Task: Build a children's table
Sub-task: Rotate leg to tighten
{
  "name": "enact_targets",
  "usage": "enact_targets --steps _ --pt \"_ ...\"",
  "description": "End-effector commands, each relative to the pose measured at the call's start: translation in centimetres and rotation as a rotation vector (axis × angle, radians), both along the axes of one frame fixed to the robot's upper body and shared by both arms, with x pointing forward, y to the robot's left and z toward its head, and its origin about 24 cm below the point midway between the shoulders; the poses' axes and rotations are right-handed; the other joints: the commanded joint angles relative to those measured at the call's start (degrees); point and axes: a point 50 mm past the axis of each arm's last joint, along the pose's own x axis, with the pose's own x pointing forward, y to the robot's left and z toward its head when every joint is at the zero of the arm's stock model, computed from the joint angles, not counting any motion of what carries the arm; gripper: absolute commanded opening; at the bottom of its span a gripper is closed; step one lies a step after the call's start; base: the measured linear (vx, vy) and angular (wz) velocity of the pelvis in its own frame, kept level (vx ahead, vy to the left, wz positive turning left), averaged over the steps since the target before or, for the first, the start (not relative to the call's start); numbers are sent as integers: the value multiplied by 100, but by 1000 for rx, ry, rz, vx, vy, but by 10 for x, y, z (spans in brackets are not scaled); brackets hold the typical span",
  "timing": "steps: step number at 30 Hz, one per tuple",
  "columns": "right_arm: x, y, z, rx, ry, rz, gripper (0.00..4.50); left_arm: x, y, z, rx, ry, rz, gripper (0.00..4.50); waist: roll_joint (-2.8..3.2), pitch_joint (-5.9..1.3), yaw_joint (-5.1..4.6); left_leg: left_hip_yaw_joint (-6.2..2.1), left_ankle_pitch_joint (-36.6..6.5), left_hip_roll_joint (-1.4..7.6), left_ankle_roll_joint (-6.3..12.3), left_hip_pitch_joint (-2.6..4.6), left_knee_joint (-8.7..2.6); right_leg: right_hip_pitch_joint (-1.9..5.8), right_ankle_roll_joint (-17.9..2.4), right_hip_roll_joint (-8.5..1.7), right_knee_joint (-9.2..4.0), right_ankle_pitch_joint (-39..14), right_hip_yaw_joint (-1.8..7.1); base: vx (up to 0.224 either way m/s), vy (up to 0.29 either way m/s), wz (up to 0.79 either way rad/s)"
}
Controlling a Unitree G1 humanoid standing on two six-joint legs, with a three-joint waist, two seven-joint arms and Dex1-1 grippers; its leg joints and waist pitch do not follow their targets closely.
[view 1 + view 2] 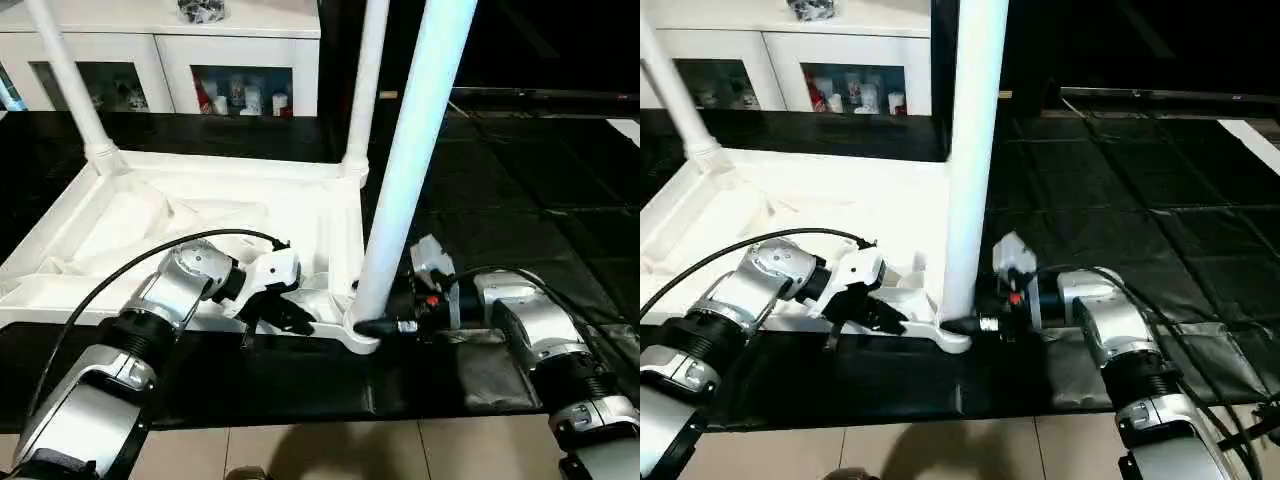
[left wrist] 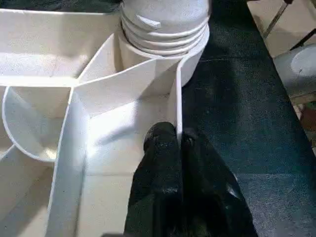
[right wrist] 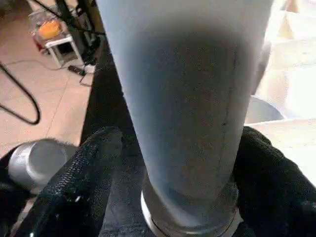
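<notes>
I see the white plastic table top (image 1: 200, 215) lying upside down on a black mat (image 1: 520, 200), its ribbed underside facing up, thin walls dividing it into shallow compartments. Three tapered round legs stand upright in its round corner sockets: two far ones (image 1: 70, 80) (image 1: 365, 85) and the near leg (image 1: 415, 150), a smooth matte tube rising from the near right socket (image 1: 360, 330).

My left gripper (image 2: 178, 148) clenches the thin near rim wall of the top just beside that socket; in the left wrist view its two black textured fingers (image 2: 160, 148) pinch the wall from either side, and the threaded base of the leg sits in the socket beyond.

My right gripper (image 3: 173, 163) is at the base of the near leg, its black knobbly fingers (image 3: 94, 163) spread on either side of the tube; I cannot tell whether they press it.

Behind stands a white glass-door cabinet (image 1: 170, 60). Beige floor tiles (image 1: 330, 450) lie at the near edge.
</notes>
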Motion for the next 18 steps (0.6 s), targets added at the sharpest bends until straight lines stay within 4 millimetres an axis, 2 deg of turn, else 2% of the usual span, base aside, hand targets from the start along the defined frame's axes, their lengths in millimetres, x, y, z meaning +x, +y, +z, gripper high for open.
enact_targets --steps 1,2,3,8,9,18 --pt "0 0 2 -11 5 35 317 -5 -8 -2 34 10 -91 0 -44 -405 -37 -94 -698 383 382 41 -366 331 -869 -535 -399 -1521 456 0 0 0" --pt "0 0 2 -10 8 38 317 -5 -8 -2 34 9 -92 0 -44 -403 -37 -97 -706 386 378 44 -369 328 -863 -535 -399 -1539 455 0 0 0" --pt "0 1 2 -9 11 41 289 -6 -8 -2 33 10 -93 0 -46 -411 -34 -97 -688 386 381 42 -365 331 -860 -534 -397 -1516 457 0 0 0" --pt "-1 1 0 -8 28 67 258 -8 -7 -3 37 19 -105 0 -47 -414 -17 -93 -648 385 403 39 -359 333 -901 -536 -386 -1444 454 0 0 0" --pt "-1 1 0 -9 28 68 238 -8 -7 -3 38 19 -106 0 -48 -412 -11 -95 -648 385 399 39 -360 329 -885 -532 -387 -1474 454 0 0 0" --pt "-5 3 -4 3 51 78 204 -8 -6 -5 32 36 -82 0 -36 -419 -1 -101 -662 386 362 45 -362 333 -838 -528 -392 -1525 449 0 0 0"
